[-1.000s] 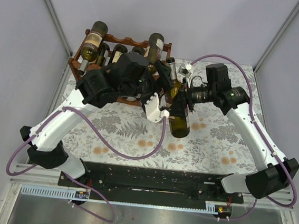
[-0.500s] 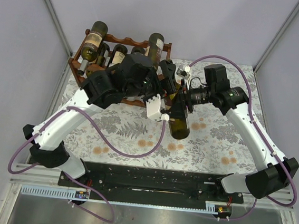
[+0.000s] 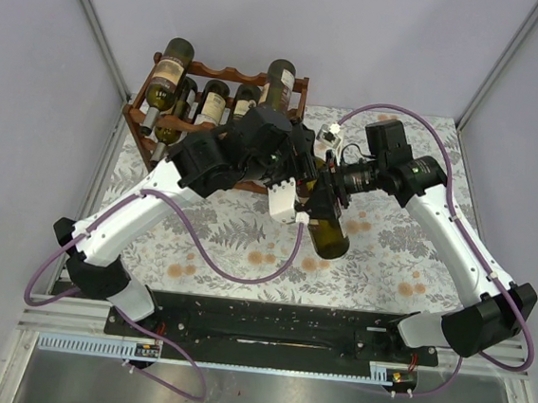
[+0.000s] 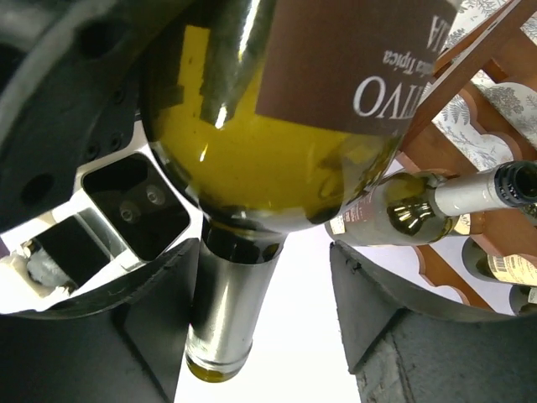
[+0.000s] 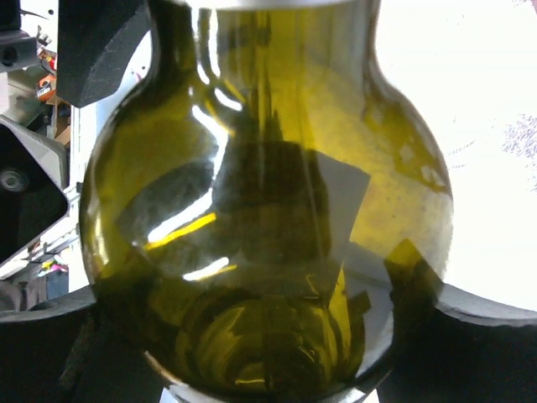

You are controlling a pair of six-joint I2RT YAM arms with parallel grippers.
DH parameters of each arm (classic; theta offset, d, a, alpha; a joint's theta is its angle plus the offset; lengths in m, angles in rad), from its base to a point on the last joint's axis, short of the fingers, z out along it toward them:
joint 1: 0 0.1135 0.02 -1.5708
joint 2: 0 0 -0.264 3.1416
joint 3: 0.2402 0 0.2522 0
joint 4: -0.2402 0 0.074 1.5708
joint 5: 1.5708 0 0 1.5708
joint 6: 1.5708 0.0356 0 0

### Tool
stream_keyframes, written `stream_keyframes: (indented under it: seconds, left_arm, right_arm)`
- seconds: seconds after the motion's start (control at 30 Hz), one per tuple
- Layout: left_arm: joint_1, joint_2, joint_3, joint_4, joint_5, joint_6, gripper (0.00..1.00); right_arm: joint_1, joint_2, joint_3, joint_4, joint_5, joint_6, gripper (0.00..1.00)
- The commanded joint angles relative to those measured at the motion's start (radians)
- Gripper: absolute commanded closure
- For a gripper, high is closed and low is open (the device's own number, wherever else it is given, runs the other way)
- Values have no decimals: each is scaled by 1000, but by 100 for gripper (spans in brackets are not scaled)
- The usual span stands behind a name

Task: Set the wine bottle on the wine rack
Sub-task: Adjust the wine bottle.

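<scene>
The wine bottle (image 3: 329,234) is green glass with a brown label and hangs tilted above the table, its neck toward the rack. My right gripper (image 3: 327,198) is shut on its body, which fills the right wrist view (image 5: 268,210) between the dark fingers (image 5: 491,336). My left gripper (image 3: 308,161) is open around the neck (image 4: 225,302). The neck lies against the left finger (image 4: 159,319), with a clear gap to the right finger (image 4: 377,311). The wine rack (image 3: 217,67), reddish-brown with wavy rails, stands at the back left, and one rail (image 4: 482,46) shows just beyond the bottle.
Several bottles lie in the rack (image 3: 175,67) (image 3: 280,79) (image 3: 211,106), one close ahead of the left wrist (image 4: 419,210). A floral cloth (image 3: 228,231) covers the table. Grey walls close in the back and sides. Purple cables loop off both arms.
My left arm has swung right, uncovering the rack's front, and its jaws have come around the bottle's neck and narrowed. The right gripper keeps its hold; the bottle's base has shifted slightly right.
</scene>
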State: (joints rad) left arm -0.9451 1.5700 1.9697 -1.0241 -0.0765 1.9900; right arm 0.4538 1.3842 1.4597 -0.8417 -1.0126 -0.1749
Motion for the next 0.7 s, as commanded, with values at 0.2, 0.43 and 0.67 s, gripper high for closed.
stream_keyframes:
  seconds: [0.2,0.43,0.67]
  left_arm:
    - [-7,25,-68,-116,-19,29,41]
    - [-7,42,-75,-113,-9,30,18]
    - [-7,45,-107,-97,-40,17,49]
  right_arm:
    - [8,-34,68,20,-95,-72,100]
    - [8,-19,90,-43,-115,-123,100]
    - [8,-22,94,-80,-109,-146,100]
